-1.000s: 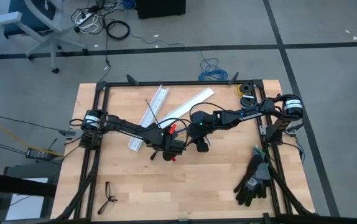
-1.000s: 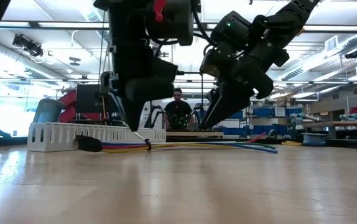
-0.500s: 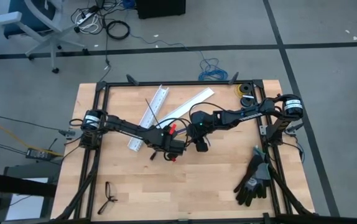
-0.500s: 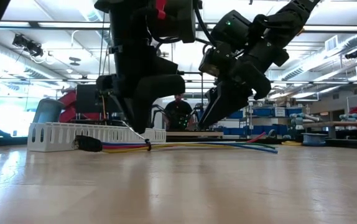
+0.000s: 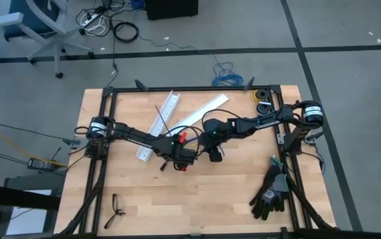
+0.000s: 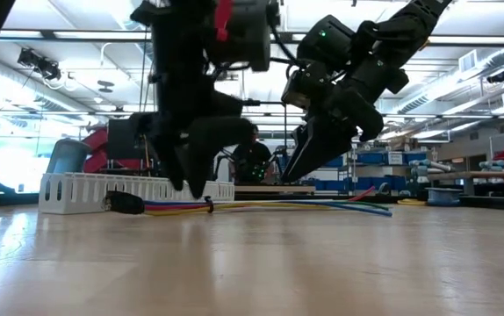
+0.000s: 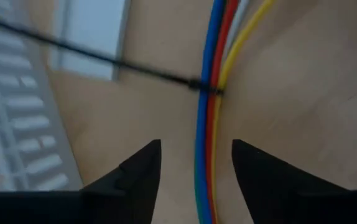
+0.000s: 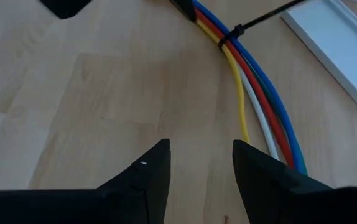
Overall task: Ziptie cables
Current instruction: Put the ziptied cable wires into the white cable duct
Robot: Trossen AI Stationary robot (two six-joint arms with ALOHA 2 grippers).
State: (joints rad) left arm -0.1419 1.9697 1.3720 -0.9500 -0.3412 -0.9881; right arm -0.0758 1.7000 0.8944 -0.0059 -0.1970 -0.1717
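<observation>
The cables [image 6: 278, 207] lie flat on the table as a bundle of blue, red, yellow and white wires, with a dark connector [image 6: 125, 202] at one end. The ziptie [image 7: 203, 86] is looped round them and its thin black tail [image 8: 265, 15] sticks out sideways. My left gripper [image 6: 186, 180] hangs open just above the bundle near the ziptie. In its wrist view the cables [image 7: 206, 162] run between its fingers, which do not touch them. My right gripper [image 6: 309, 162] hangs open above the cables [image 8: 259, 112] farther along, touching nothing.
A white slotted duct piece and a smooth white strip lie behind the cables. Dark gloves [image 5: 270, 189] lie at the near right, glasses [image 5: 114, 211] at the near left, and tape rolls [image 5: 262, 99] at the far right corner. Bare wood stretches along the near side.
My left gripper has opened, its fingertips spreading apart just above the cables near the ziptie. The cables and ziptie lie where they were.
</observation>
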